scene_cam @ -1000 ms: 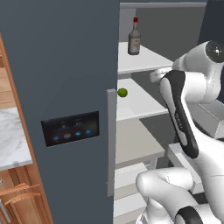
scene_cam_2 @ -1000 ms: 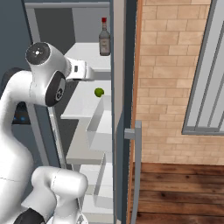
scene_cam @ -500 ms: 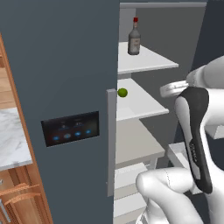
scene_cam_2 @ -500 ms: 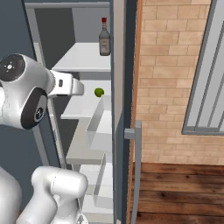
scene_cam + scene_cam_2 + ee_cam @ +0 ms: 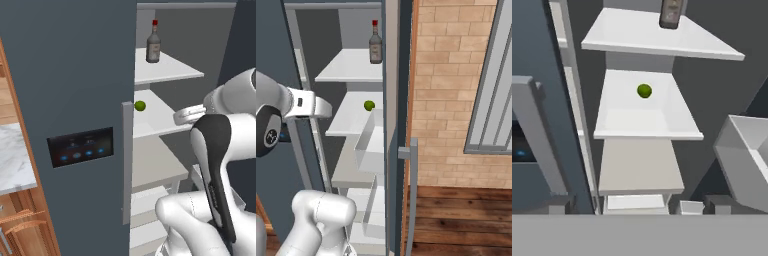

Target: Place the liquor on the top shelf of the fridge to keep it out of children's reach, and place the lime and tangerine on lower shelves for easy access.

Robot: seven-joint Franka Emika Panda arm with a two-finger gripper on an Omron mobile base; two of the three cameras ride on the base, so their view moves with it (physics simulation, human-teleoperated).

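The fridge (image 5: 75,75) stands open. The liquor (image 5: 153,45) (image 5: 375,47) (image 5: 672,12) stands upright at the back of the top shelf (image 5: 170,70) (image 5: 351,70) (image 5: 637,35). The lime (image 5: 140,105) (image 5: 369,105) (image 5: 644,90) rests on the shelf (image 5: 642,120) just below. More lower shelves (image 5: 639,167) lie under it, bare. The tangerine is out of view. My gripper (image 5: 639,205) is open with nothing between its fingers. It hangs back from the shelves, facing them.
A grey door bin (image 5: 747,160) (image 5: 368,145) juts out on the right-hand door. The left door carries a handle (image 5: 127,160) and a lit panel (image 5: 80,147). A brick wall (image 5: 441,75), a window frame (image 5: 491,100) and a marble counter (image 5: 12,155) flank the fridge.
My arm has drawn back from the shelves and swung lower and outward. The liquor and the lime have stayed where they were.
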